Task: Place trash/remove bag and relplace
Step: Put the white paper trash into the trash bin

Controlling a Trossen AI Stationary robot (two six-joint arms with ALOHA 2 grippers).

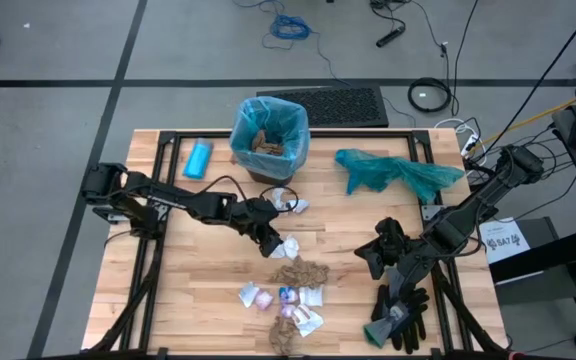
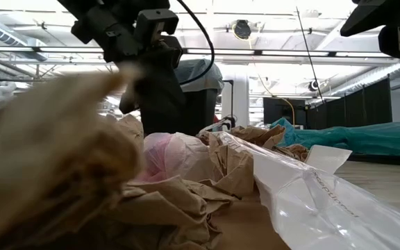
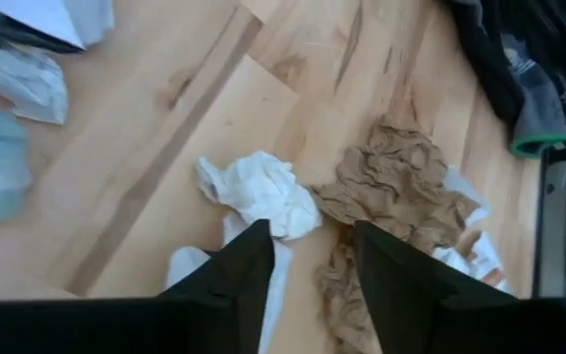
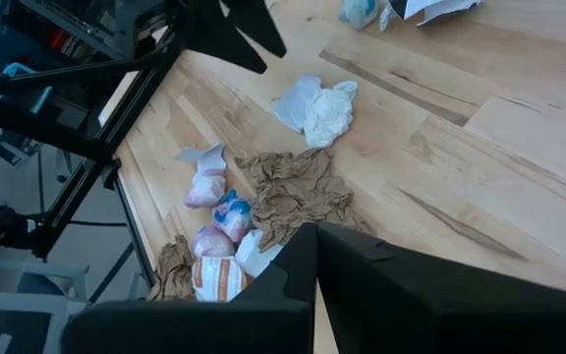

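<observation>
The pale blue bag (image 1: 244, 126) lines a bin at the table's far middle, with brown paper wads (image 1: 267, 141) inside it. Trash lies on the near middle of the table: a white wad (image 3: 261, 191), crumpled brown paper (image 3: 397, 193) and several small wrappers (image 1: 286, 298). My left gripper (image 3: 311, 236) hovers open just above the white wad, its fingertips on either side of the gap between the wad and the brown paper. My right gripper (image 4: 312, 241) is shut on nothing, raised over the table's right half beside the trash.
A light-blue roll of bags lies left of the bin. A teal-green plastic bag (image 1: 398, 172) lies at the far right. Black-and-grey gloves (image 1: 405, 312) sit at the near right edge. More white scraps (image 1: 286, 200) lie between the bin and my left gripper.
</observation>
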